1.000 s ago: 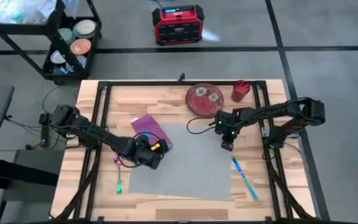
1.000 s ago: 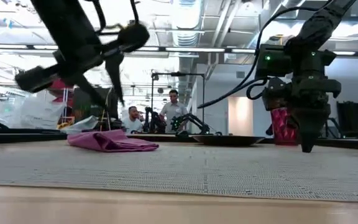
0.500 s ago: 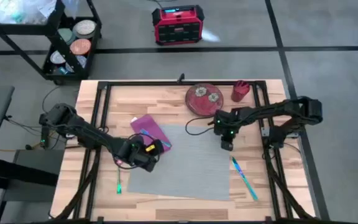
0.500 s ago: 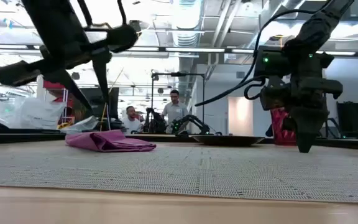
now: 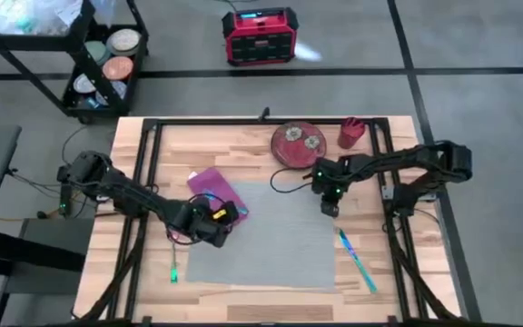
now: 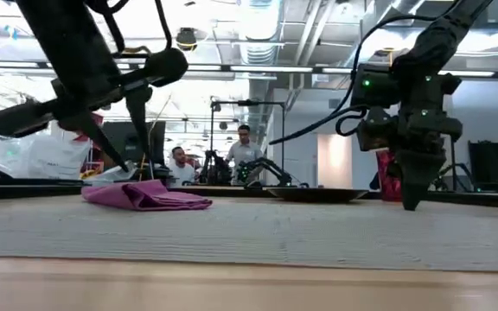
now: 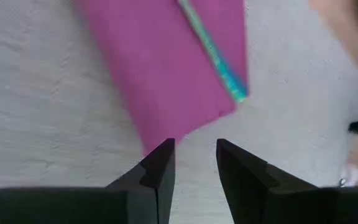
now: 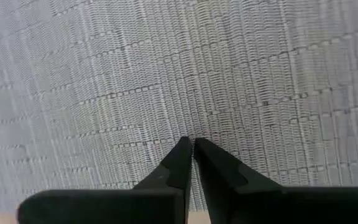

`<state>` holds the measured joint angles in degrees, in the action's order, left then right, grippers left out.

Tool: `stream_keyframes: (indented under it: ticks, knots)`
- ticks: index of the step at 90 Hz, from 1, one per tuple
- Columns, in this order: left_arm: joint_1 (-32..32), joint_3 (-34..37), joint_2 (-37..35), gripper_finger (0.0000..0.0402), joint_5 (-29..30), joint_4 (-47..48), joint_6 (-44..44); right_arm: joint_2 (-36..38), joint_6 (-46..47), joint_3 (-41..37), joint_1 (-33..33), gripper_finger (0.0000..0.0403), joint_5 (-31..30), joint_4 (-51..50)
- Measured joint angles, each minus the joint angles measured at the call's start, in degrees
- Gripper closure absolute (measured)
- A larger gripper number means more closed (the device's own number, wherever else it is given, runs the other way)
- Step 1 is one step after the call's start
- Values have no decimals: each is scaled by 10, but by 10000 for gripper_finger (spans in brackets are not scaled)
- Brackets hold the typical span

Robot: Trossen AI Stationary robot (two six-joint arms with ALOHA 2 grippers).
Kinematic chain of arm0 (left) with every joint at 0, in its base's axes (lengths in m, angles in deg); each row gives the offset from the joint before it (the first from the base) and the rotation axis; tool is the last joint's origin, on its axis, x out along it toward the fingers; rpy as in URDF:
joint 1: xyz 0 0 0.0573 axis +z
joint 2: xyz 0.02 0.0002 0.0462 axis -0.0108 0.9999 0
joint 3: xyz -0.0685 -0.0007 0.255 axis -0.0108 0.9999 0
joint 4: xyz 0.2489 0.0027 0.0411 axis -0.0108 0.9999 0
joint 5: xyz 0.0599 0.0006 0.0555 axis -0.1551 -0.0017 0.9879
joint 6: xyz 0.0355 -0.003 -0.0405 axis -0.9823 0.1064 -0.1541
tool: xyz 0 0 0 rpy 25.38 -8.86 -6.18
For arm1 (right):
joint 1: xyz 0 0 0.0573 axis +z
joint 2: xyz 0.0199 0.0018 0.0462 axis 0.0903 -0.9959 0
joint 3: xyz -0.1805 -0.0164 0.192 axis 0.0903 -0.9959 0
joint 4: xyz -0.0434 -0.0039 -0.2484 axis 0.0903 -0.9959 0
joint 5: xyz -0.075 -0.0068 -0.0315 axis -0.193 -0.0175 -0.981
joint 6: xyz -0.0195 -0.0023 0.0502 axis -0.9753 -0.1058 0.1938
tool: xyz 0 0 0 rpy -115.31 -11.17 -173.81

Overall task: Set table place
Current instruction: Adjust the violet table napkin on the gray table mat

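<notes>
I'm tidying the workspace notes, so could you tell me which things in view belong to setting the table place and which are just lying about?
Part of the job:
grey placemat
magenta napkin
patterned plate
red cup
blue-green utensil
green utensil
left gripper, over the napkin's corner
right gripper, over the placemat

Just lying about:
black shelf cart
red box on the floor

I see a pink napkin [image 5: 218, 192], a round red plate [image 5: 298, 143] and a red cup [image 5: 350, 133]. Two blue-green sticks [image 5: 359, 261] [image 5: 174, 269], maybe cutlery. A black cart [image 5: 71, 56] holds bowls, near a red box [image 5: 260, 36]
</notes>
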<state>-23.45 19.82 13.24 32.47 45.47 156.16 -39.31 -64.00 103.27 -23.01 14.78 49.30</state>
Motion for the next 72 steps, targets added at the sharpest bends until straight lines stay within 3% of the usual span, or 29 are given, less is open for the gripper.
stream_keyframes:
  ticks: [15, 55, 72]
  knots:
    - [-10, 0, 0, 299, 0, -3, -2, 2, -8, -3, -21, 383, -40, -34]
    - [2, 1, 0, 299, -2, 8, 3, 2, 1, -9, -39, 383, -22, -32]
    - [5, 48, 0, 299, -1, -72, 4, 2, 6, -9, -36, 383, -23, -31]
